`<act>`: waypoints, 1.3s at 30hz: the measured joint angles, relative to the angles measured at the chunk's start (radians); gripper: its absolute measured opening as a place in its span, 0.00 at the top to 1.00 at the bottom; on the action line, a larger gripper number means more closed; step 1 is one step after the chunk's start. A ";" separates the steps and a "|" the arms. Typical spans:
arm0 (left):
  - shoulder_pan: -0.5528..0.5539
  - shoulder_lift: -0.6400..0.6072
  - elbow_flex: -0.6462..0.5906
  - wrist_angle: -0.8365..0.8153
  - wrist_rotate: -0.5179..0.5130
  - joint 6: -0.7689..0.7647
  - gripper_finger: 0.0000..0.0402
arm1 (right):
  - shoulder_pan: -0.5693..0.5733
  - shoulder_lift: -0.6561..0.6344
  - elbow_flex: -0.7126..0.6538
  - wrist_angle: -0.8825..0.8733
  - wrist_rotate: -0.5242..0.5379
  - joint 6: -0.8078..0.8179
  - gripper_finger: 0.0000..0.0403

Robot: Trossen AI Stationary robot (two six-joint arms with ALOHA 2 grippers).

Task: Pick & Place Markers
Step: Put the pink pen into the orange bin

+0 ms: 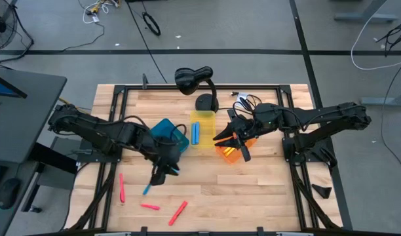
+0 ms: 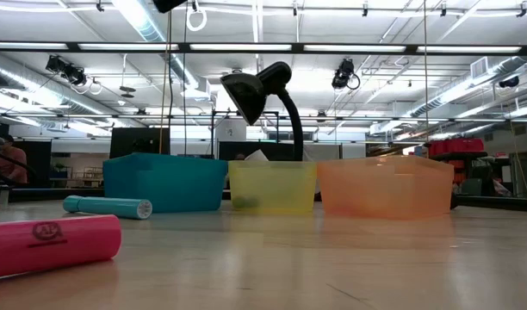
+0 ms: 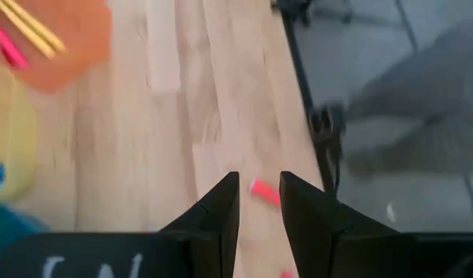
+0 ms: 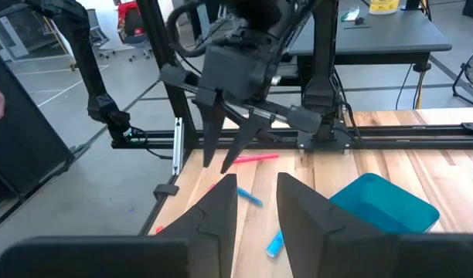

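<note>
- Wooden table [image 1: 266, 190] in a grey-floored workshop carries three bins in a row near its far edge: a blue bin [image 1: 169, 134], a yellow bin [image 1: 202, 128] and an orange bin [image 1: 234, 148], with a black desk lamp [image 1: 195, 82] just behind them.
- We see our left gripper [image 1: 159, 176] above the near-left part of the table, fingers slightly parted with nothing between them.
- Our right gripper [image 1: 234, 139] hovers over the orange bin, fingers narrowly apart and also empty.
- Some sorting looks done: two blue markers lie in the yellow bin, and yellow and pink sticks [image 3: 24, 29] show in the orange bin.
- Left on the table toward its near-left corner are two blue markers [image 1: 147, 189] just beside the left gripper and three pink markers [image 1: 121, 187], [image 1: 150, 207], [image 1: 177, 212].
- We judge the task partly finished, with at least these five still to be placed.
</note>
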 joint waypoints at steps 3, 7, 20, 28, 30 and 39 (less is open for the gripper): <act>0.000 0.000 0.000 -0.083 0.026 0.057 0.75 | 0.000 0.000 0.000 0.000 0.000 0.000 0.77; 0.000 0.000 0.000 -0.189 0.030 0.170 0.75 | 0.000 0.000 0.000 0.000 0.000 0.000 0.77; -0.022 0.000 0.000 -0.424 0.090 0.797 0.75 | 0.000 0.000 0.000 -0.001 0.000 0.000 0.77; -0.022 0.000 0.000 -0.611 0.073 1.088 0.75 | 0.000 0.000 0.000 -0.002 0.001 0.024 0.77; -0.022 0.000 0.000 -0.651 0.068 1.119 0.75 | 0.000 0.000 0.000 -0.002 0.001 0.025 0.77; -0.022 0.000 -0.006 -0.716 0.084 1.126 0.75 | 0.000 0.000 0.000 -0.002 0.000 0.026 0.77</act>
